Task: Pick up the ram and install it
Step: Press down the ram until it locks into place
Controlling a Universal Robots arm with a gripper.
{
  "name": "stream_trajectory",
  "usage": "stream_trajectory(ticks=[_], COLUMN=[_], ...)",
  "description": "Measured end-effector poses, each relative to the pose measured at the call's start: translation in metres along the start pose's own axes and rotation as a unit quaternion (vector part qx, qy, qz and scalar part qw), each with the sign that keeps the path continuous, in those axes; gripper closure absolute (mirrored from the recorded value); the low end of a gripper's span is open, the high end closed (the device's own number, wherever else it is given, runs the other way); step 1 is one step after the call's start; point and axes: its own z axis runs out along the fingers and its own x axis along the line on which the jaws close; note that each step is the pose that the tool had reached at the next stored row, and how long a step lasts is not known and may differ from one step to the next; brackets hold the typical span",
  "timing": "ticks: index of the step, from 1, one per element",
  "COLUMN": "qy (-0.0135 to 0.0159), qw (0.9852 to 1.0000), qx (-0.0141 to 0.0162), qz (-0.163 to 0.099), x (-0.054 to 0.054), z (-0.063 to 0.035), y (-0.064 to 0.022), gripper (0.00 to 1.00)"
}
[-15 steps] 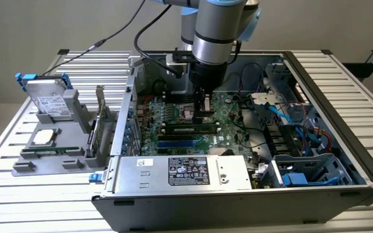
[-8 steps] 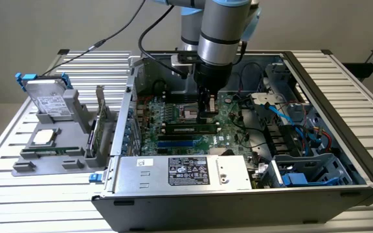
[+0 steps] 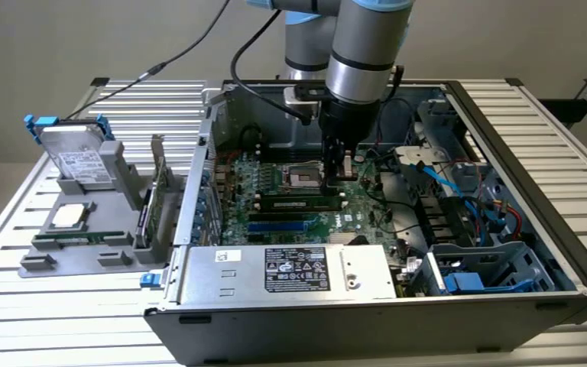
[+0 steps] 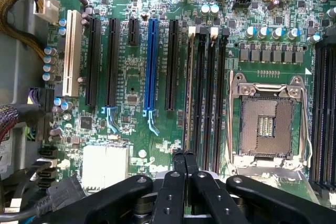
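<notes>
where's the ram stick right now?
In the exterior view the long green ram stick lies seated in a black memory slot on the motherboard, just below the empty CPU socket, with the shut gripper beside its right end.

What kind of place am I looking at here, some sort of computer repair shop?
More likely a lab or test bench for computer assembly. An open computer case lies on a slatted metal table, a robot arm reaches down over its green circuit board, and spare parts sit in a gray holder beside it.

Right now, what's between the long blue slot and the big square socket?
In the wrist view, between the blue slot and the square socket stand one long black slot and then a row of narrow black slots with white end clips.
</notes>
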Motion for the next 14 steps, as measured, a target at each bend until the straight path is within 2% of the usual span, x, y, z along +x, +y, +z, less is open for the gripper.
stream_trajectory(ticks=[14], qy=[0.0], qw=[1.0], qx=[0.0], qz=[0.0], x=[-0.0004], z=[0.0069], y=[-0.0007], gripper=[0.9])
